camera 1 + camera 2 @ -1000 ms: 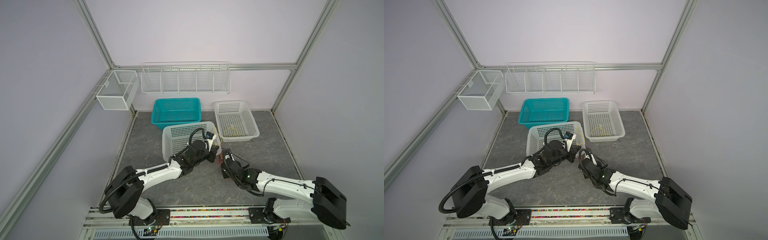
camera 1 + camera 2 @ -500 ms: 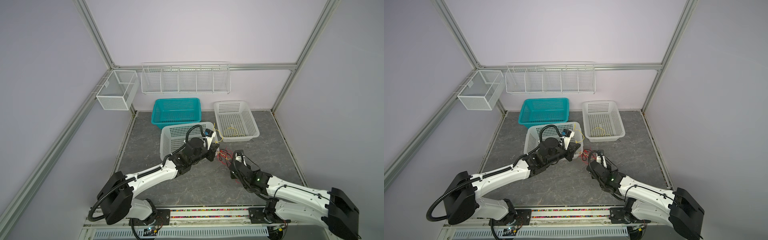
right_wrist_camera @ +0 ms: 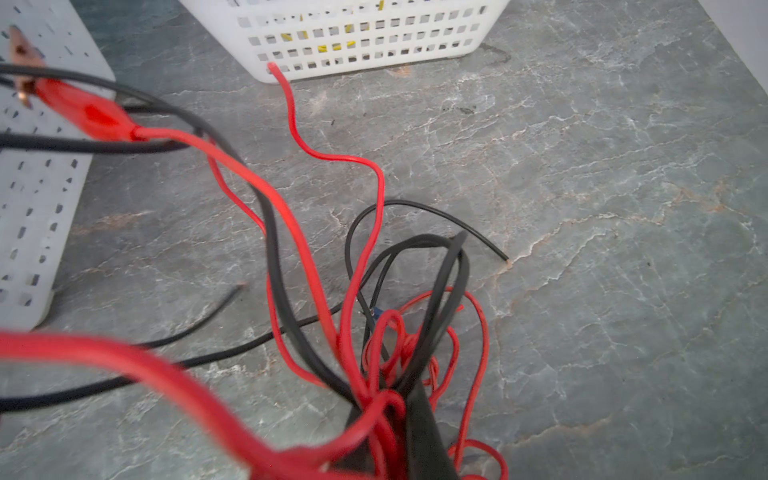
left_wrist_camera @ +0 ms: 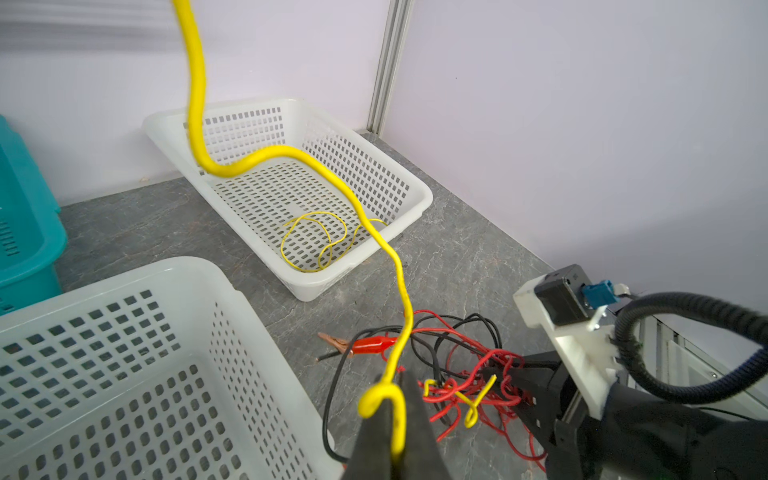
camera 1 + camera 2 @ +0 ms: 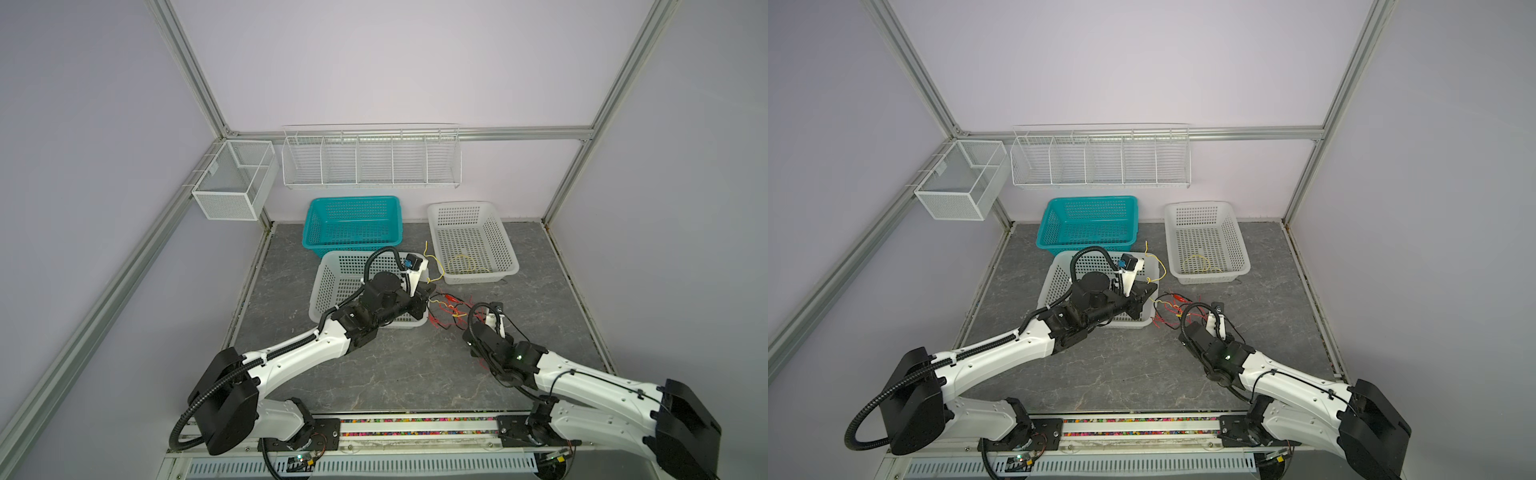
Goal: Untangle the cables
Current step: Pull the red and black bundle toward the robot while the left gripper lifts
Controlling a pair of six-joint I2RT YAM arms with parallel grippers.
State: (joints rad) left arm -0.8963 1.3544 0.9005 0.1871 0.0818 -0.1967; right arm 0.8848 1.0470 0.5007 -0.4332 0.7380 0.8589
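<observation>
One yellow cable point(image 4: 405, 291), pinched in left claw point(image 4: 395, 386), wrist and top views

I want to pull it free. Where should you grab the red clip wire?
Probably the red clip itself, from above: its sleeve is fatter than the wire, and it sticks out at the edge of the tangled cables.

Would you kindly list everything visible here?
thin yellow cable: one, yellow, in left jaws.
tangled thin cables: one bunch, red and black, between arms.
coiled yellow cable: one, yellow, far white basket.
teal slotted plastic basket: one, teal, rear table.
white slotted plastic baskets: two, white, on table.
wire rack: one, white, rear wall.
mesh box: one, white, left rail.
grey stone-patterned table: one, grey.
left jaws: shut on thin yellow cable.
right jaws: shut on tangled thin cables.
</observation>
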